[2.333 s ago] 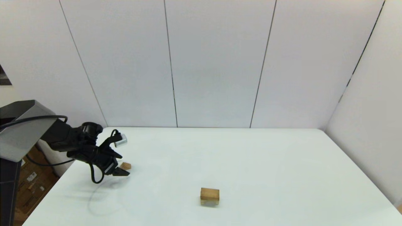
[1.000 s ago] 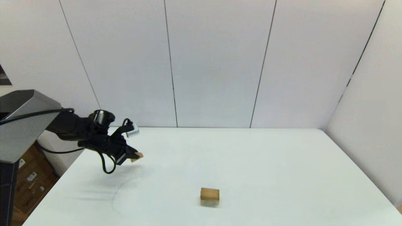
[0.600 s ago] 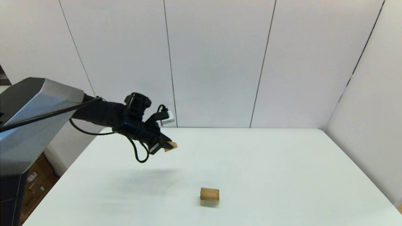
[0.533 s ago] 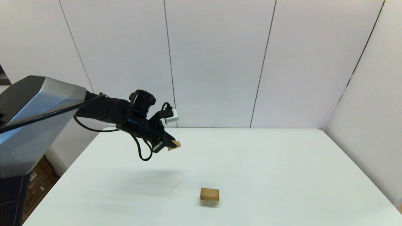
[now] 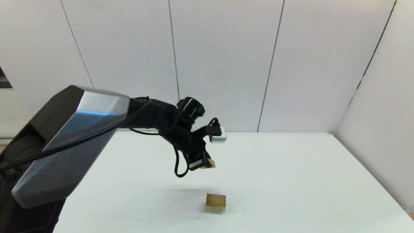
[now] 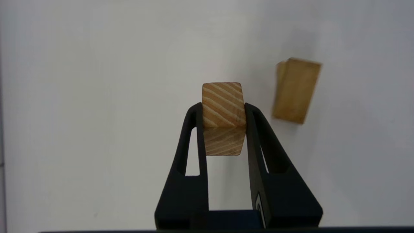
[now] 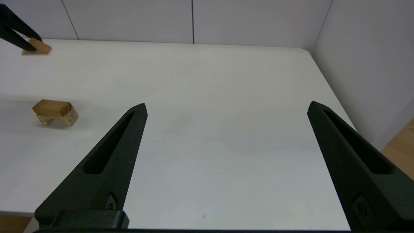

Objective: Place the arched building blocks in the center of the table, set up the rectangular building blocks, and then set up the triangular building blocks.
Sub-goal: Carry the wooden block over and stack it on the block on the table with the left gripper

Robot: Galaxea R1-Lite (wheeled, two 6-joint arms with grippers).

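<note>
My left gripper (image 5: 204,165) hangs above the middle of the table (image 5: 291,168), shut on the triangular building block (image 5: 209,163), a small light-wood wedge (image 6: 222,116). Just below and a little to its right, the rectangular building block (image 5: 216,198), a tan slab, lies on top of the arched building block (image 5: 216,208). The right wrist view shows the slab (image 7: 51,107) resting on the arch (image 7: 68,118), with the held wedge (image 7: 36,48) farther back. In the left wrist view this stack (image 6: 296,90) sits off to one side of the fingers. My right gripper (image 7: 227,105) is open and holds nothing.
White wall panels (image 5: 220,64) close the table's far side and right side. The table's rounded far right corner (image 7: 304,50) shows in the right wrist view. Brown floor (image 7: 401,142) lies beyond the right edge.
My left arm has lifted the wedge off the table's left side and carried it rightward and nearer, to just above the stack. The stack has not moved.
</note>
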